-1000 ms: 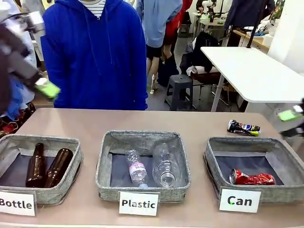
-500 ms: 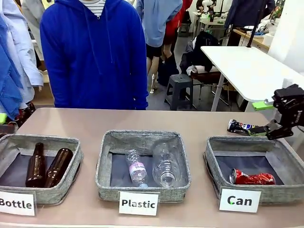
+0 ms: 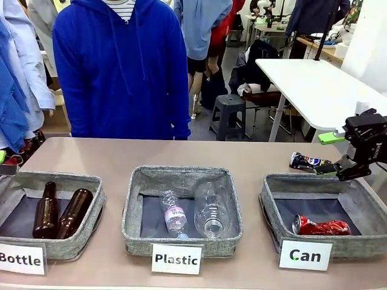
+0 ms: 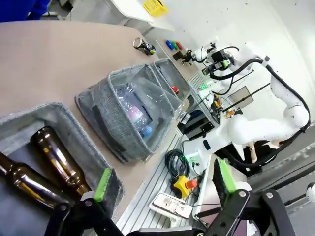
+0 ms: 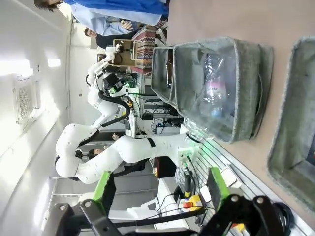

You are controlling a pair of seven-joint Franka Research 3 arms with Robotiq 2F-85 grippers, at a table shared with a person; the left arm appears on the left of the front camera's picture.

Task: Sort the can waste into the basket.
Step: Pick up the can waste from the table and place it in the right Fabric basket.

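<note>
Currently the table [image 3: 109,154] is carrying three low grey baskets in a row along my side, each with a white card, presumably so each waste type has its own bin. At 9 o'clock is sitting the "Bottle" basket [image 3: 91,181] with two brown glass bottles [image 3: 60,212] lying side by side; at the centre, the "Plastic" basket [image 3: 181,173] is holding two clear plastic bottles [image 3: 196,214]. At 3 o'clock the "Can" basket [image 3: 272,202] is holding the red crushed can [image 3: 321,227], lying flat on its dark bottom, so I am judging half the sorting done.

The dark crushed can [image 3: 309,162] is lying on the bare tabletop just beyond the "Can" basket's far rim, at about 2 o'clock, not yet sorted.

My right gripper [image 3: 344,158] is hovering beside that can, at its 3 o'clock, tilted toward it; both jaws are standing spread wide with nothing between them, as I am judging it is lining up for a grasp. My left gripper [image 4: 160,182] is hanging over the "Bottle" basket's near corner, its jaws likewise spread apart and empty, parked clear of the work.
</note>
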